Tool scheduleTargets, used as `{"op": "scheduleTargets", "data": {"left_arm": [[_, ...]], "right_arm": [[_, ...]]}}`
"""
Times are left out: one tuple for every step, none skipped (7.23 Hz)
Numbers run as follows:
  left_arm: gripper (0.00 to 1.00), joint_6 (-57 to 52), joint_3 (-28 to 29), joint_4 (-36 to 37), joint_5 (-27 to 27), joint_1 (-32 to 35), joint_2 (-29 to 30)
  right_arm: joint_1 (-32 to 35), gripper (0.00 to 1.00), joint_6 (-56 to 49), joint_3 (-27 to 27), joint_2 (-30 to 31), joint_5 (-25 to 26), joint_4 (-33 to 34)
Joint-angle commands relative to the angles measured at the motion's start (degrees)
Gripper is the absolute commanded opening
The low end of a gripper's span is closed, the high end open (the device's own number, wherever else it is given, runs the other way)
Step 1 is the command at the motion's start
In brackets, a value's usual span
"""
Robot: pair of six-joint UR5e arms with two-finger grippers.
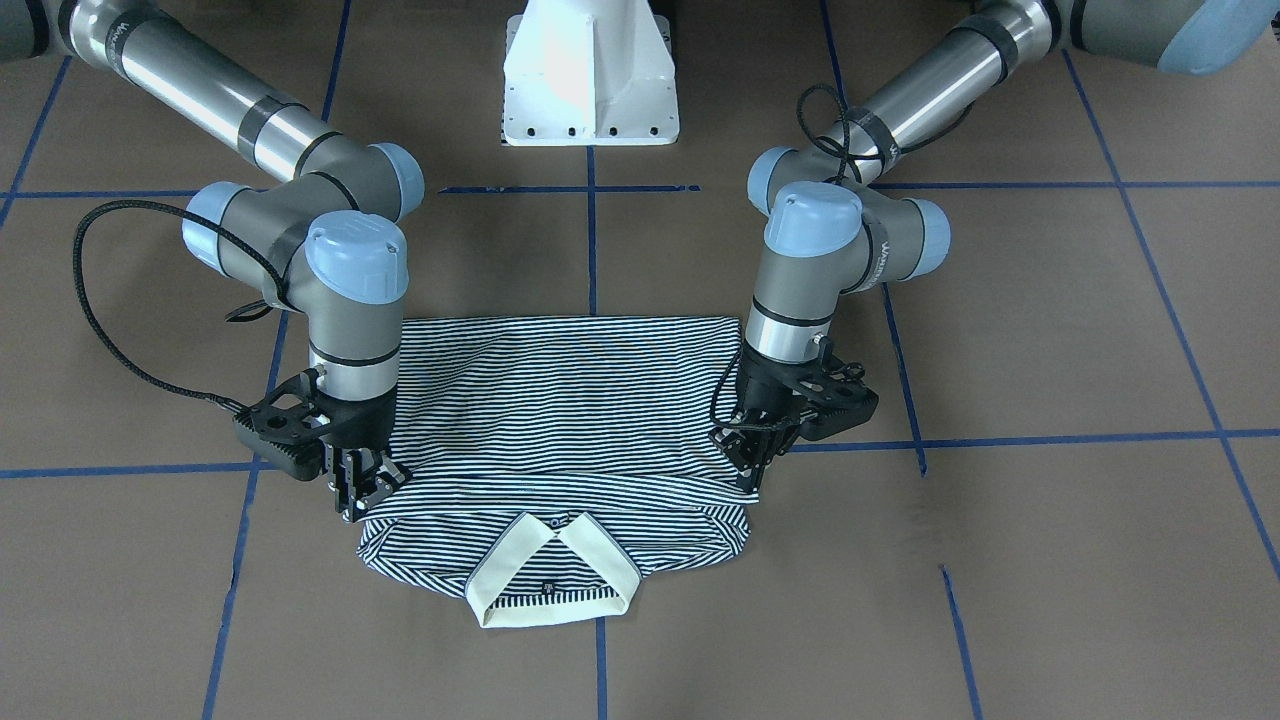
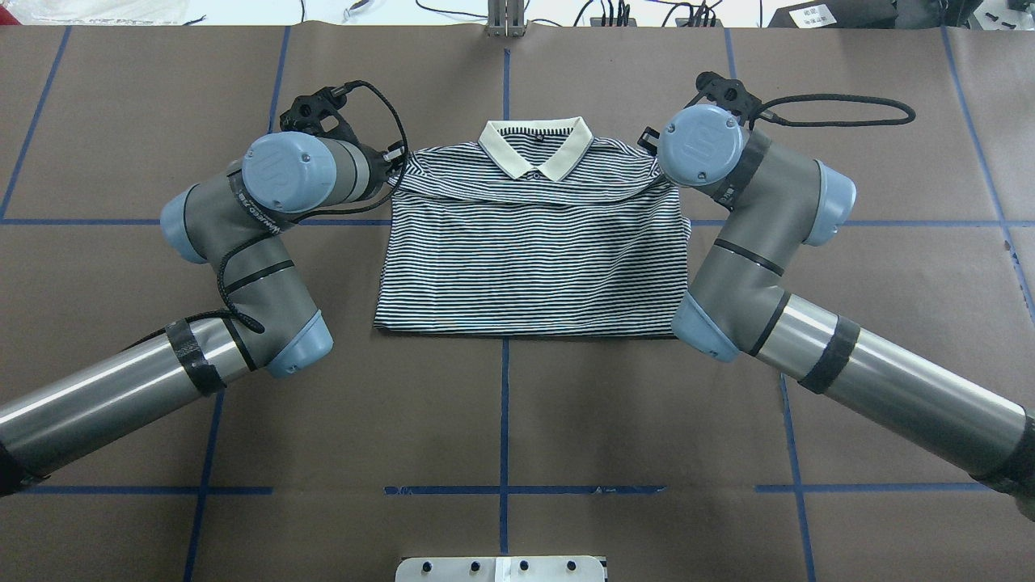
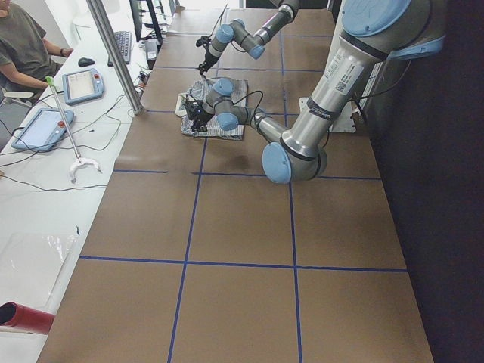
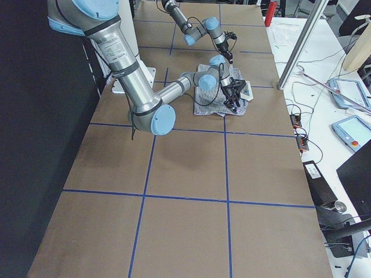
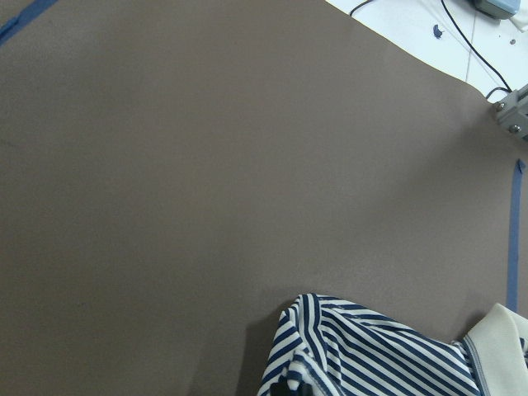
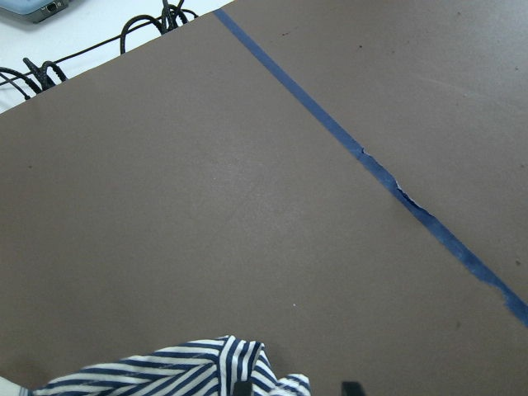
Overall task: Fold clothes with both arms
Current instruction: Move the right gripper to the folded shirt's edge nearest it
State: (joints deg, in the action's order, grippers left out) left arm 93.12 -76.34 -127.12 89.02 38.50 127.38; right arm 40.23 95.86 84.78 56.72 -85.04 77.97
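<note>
Striped polo shirt (image 1: pixel 560 400) is lying folded on the worktop (image 1: pixel 1050 580), between both hands. right hand (image 1: pixel 366 490) is sitting at one shirt corner, fingers spread apart. left hand (image 1: pixel 752 468) is touching the opposite corner; fingertips hidden, can't tell its grip.

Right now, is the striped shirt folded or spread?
Partly folded: the polo shirt lies as a rectangle, no sleeves sticking out, a fold edge below the collar.
</note>
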Motion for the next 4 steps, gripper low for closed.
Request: {"op": "scheduleTargets", "data": {"left_arm": [[0.36, 0.1, -7.7, -3.0, 0.4, 0.2, -4.8], [0.37, 0.4, -10.6, -3.0, 0.4, 0.1, -7.2], [0.38, 0.5, -10.7, -3.0, 0.4, 0.0, -7.2], [0.38, 0.6, -10.7, -3.0, 0.4, -0.2, -7.2]], "right_arm": [[-2.9, 0.56, 7.7, 13.9, 10.6, -1.5, 0.0], [-6.7, 0.56, 14.6, 17.4, 14.2, -1.4, -0.2], [-9.0, 0.57, 20.4, 19.9, 14.9, -1.0, 0.0], [-11.4, 0.65, 24.7, 20.0, 15.4, -0.3, 0.0]]}}
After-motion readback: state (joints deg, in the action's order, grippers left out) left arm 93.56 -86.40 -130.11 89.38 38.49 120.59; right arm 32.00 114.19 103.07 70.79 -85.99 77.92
